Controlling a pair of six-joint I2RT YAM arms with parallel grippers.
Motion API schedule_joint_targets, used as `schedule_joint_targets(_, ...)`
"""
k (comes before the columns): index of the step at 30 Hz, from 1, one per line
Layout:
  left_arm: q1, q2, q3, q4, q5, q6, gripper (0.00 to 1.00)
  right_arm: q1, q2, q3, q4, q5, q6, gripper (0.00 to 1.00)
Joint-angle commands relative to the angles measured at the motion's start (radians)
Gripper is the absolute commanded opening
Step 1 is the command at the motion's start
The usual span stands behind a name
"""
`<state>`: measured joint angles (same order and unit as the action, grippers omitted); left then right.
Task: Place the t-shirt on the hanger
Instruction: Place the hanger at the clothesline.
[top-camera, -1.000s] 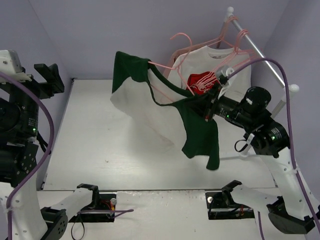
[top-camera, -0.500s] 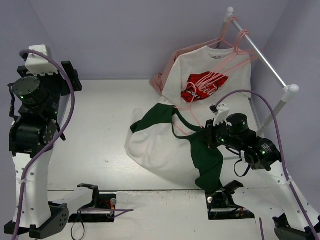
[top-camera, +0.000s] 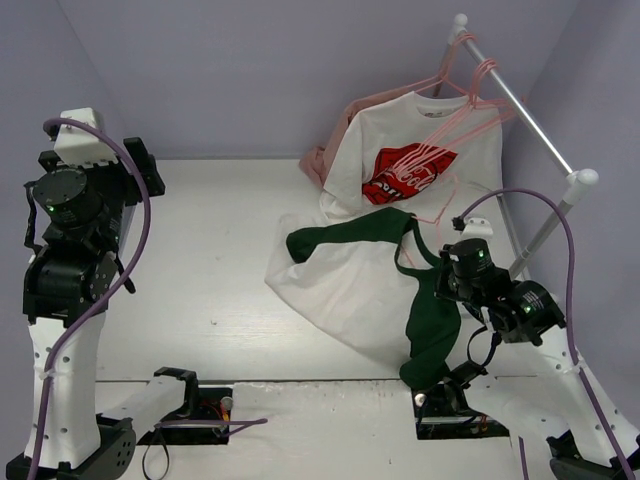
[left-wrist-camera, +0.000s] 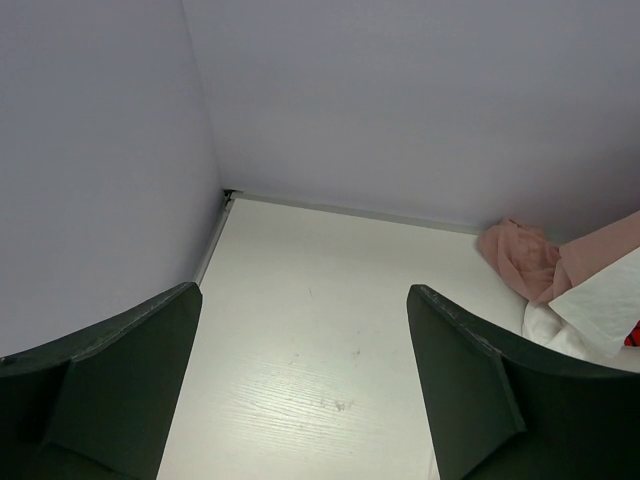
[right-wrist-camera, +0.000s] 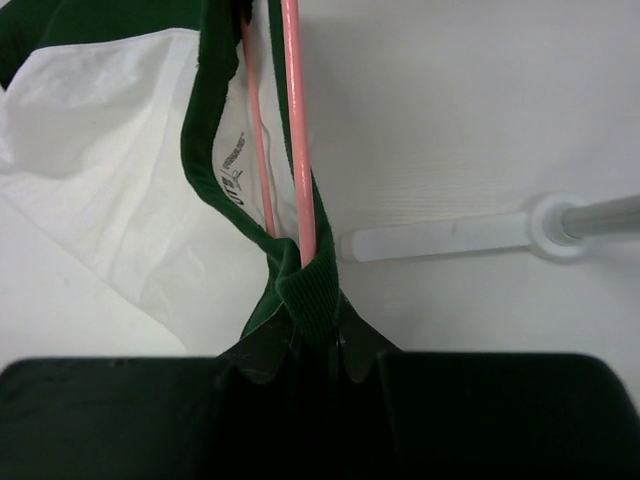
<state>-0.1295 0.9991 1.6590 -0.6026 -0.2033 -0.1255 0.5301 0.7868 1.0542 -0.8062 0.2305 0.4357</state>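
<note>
The green and white t-shirt (top-camera: 340, 285) lies mostly on the table, one green sleeve (top-camera: 432, 330) hanging off the near right. My right gripper (top-camera: 442, 272) is shut on the shirt's green collar and on the pink hanger (top-camera: 408, 262) threaded inside it. In the right wrist view the collar (right-wrist-camera: 310, 290) and the hanger's two pink bars (right-wrist-camera: 298, 150) run into my right gripper (right-wrist-camera: 312, 335). My left gripper (left-wrist-camera: 305, 390) is open and empty, raised high at the far left (top-camera: 140, 165), far from the shirt.
A clothes rail (top-camera: 520, 105) stands at the right, holding a white t-shirt with red logo (top-camera: 410, 165), a pale pink garment (top-camera: 322, 165) and spare pink hangers (top-camera: 480, 80). The rail's white foot (right-wrist-camera: 450, 238) lies near my right gripper.
My right gripper has come down and toward the near right with the collar and hanger; the shirt, lifted a second ago, now lies on the table. The left arm has come down and turned.
</note>
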Motion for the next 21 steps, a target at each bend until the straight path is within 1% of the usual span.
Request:
schedule_joint_targets(1, 0.007, -0.012, -0.004, 0.06, -0.005, -0.026, 0.79, -0.001, -0.011, 0.055, -0.001, 0.284, 0.097, 0.0)
schedule_joint_targets(5, 0.005, -0.007, -0.01, 0.064, 0.012, -0.023, 0.79, -0.004, -0.013, 0.123, 0.003, 0.412, 0.163, 0.0)
schedule_joint_targets(8, 0.006, 0.013, -0.001, 0.067, 0.031, -0.019, 0.79, -0.003, 0.021, 0.184, 0.012, 0.554, 0.212, 0.0)
schedule_joint_targets(10, 0.006, 0.033, 0.008, 0.071, 0.042, -0.019, 0.79, 0.001, 0.053, 0.222, 0.027, 0.614, 0.215, 0.0)
schedule_joint_targets(21, -0.002, 0.086, -0.005, 0.106, 0.099, -0.042, 0.79, 0.074, 0.202, 0.319, 0.184, 0.809, 0.215, 0.0)
